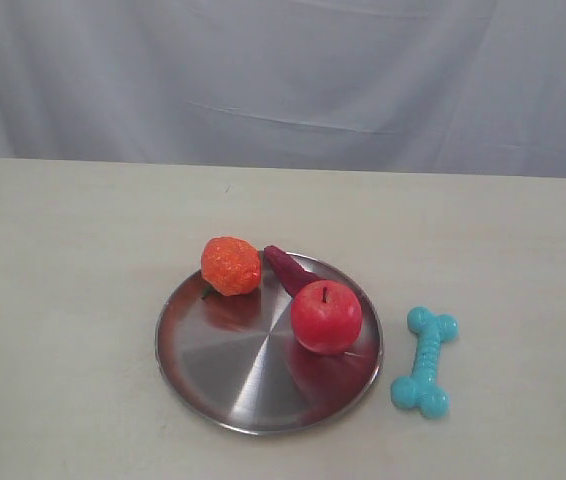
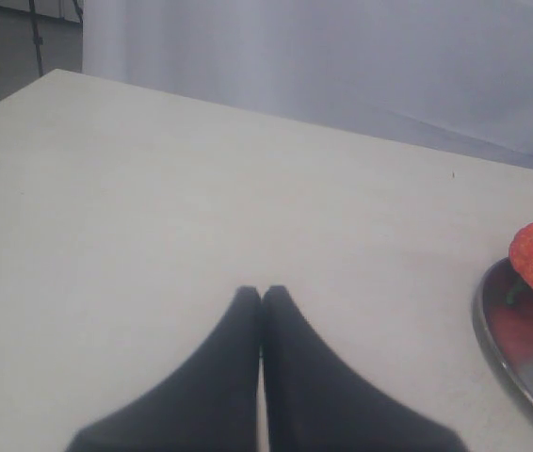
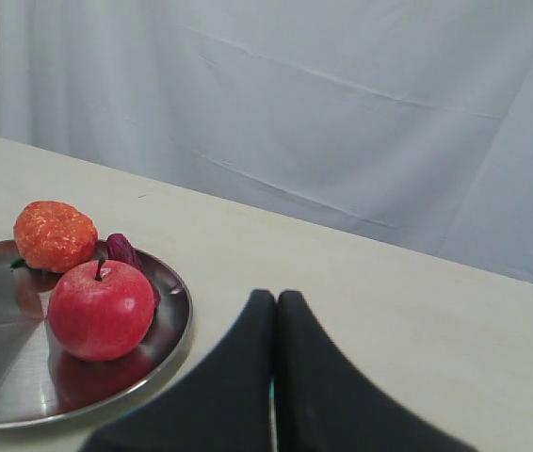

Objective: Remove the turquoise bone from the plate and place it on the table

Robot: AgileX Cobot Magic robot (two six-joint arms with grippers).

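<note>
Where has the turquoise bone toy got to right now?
In the exterior view the turquoise bone lies on the table at the right, just beside the plate and off its rim, nearest the red apple.

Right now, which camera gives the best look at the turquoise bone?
The exterior view: the turquoise bone lies whole on the table, beside the plate but apart from it. The right wrist view shows at most a turquoise sliver behind the shut right gripper; the left wrist view shows none of it.
</note>
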